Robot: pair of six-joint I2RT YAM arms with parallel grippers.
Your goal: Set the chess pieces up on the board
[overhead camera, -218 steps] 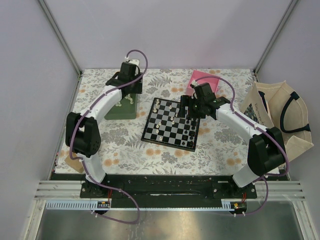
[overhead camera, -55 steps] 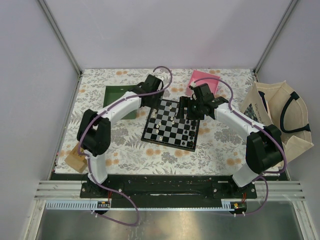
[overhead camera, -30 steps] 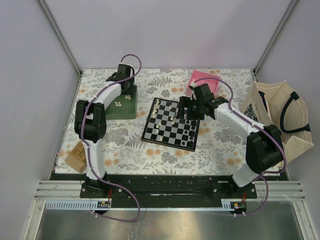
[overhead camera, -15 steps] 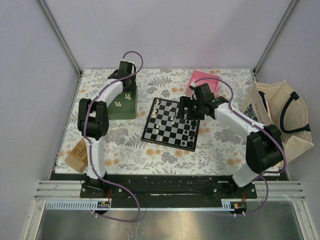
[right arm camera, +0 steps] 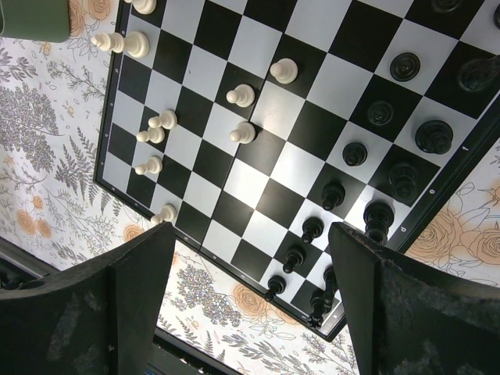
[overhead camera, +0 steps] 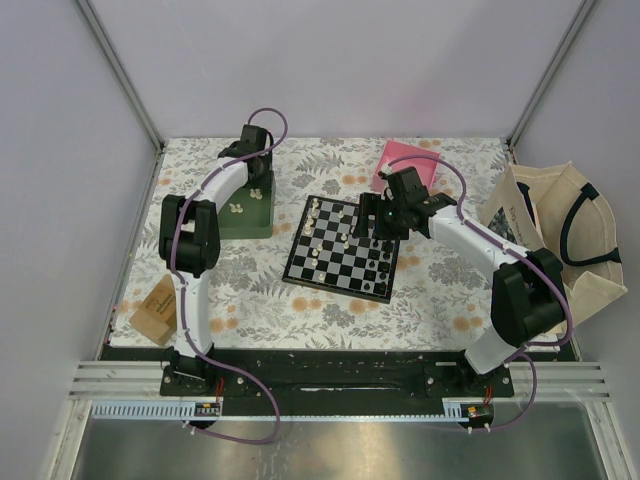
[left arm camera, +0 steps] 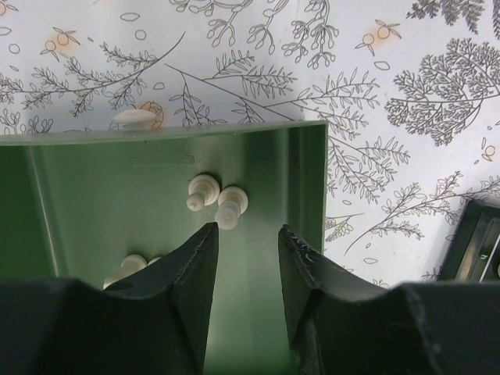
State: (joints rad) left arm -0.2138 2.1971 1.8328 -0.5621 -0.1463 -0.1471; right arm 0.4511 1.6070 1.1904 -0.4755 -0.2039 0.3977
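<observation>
chess pieces (right arm camera: pixel 241 95): cream ones stand on the left half of the board, black ones along its right edge; neither set is lined up in full.
board (overhead camera: pixel 340 262): flat at table centre, between both arms.
loose cream pieces (left arm camera: pixel 229 209): two stand upright, touching, in the green tray (left arm camera: pixel 258 180); more show at its near left.
left gripper (left arm camera: pixel 247 230): over the tray, left of the board; jaws part-open, nothing held, tips just near of the two pieces.
right gripper (right arm camera: pixel 250 234): spread wide and empty, above the board's far right part.
change: the left arm has swung from the board's far-left corner back to the tray; the right arm has stayed put.
meaning: probably a fresh pick of a cream piece is beginning.
</observation>
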